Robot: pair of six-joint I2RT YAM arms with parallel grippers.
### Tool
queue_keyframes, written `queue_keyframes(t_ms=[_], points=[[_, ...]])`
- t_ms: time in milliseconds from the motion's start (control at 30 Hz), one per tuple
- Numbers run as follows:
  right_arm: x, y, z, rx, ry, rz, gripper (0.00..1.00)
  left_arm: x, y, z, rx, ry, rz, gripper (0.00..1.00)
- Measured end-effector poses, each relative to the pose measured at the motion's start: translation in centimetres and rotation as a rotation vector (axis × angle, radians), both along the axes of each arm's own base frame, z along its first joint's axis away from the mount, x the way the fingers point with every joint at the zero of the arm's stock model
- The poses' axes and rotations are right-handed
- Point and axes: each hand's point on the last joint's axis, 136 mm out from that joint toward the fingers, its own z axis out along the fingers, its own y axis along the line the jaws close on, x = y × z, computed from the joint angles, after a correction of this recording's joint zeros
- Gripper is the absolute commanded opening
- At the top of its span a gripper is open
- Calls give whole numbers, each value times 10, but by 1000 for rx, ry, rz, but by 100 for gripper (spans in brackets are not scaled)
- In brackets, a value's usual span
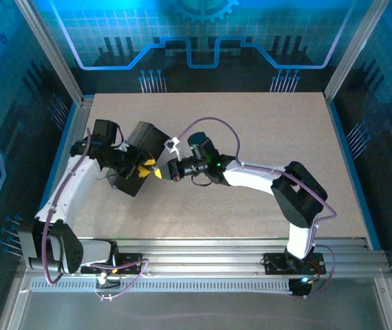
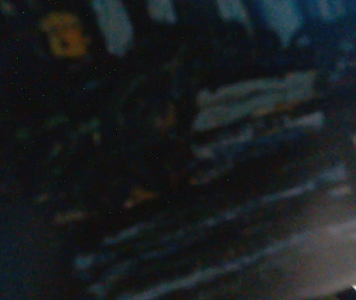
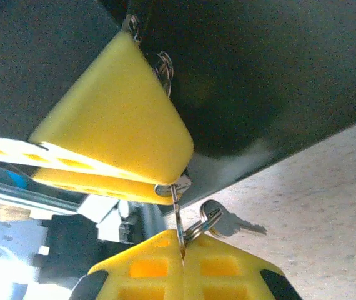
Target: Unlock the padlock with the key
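While the overhead camera looked down on the table [image 1: 265,130], the left gripper [image 1: 144,170] and the right gripper [image 1: 159,173] met tip to tip just in front of a dark box [image 1: 149,136] at the left of the board; the lock and key were too small to pick out from there. In the left wrist view a dark, blurred surface with pale blue streaks, seemingly the box [image 2: 253,106], sat very close to the lens, and I could not tell the fingers' state from it. In the right wrist view the right gripper [image 3: 182,251] had its yellow fingers [image 3: 147,270] pressed together on the key [image 3: 178,219], a thin blade standing upright. Its top met the padlock [image 3: 173,186], a small metal piece pinched between the converging yellow tips of the left gripper [image 3: 177,177], mostly hidden by them. A ring [image 3: 207,220] with a second key [image 3: 240,225] hung beside the blade, above the table [image 3: 328,206], with the box [image 3: 259,75] behind.
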Motion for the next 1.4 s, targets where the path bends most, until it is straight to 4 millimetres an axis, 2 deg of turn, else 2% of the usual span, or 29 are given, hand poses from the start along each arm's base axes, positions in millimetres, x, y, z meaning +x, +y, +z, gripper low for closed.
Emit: queue_keyframes(t_ms=[200,333,400,533,767,1033,1400], points=[[17,10,-1,157,297,43,0,9,8,-2,55,-42,15,0],[18,10,0,183,378,72,0,12,8,-2,59,-52,18,0],[16,9,0,169,364,75,0,11,7,-2,53,-51,14,0],[13,3,4,127,315,63,16,9,3,1,26,-45,1,0],[8,-10,20,85,185,51,33,5,-1,7,-46,-31,-8,0],[3,-32,48,65,-2,59,29,4,0,7,-54,-21,-5,0],[7,-22,21,1,-7,58,27,4,0,7,-55,-21,-4,0]])
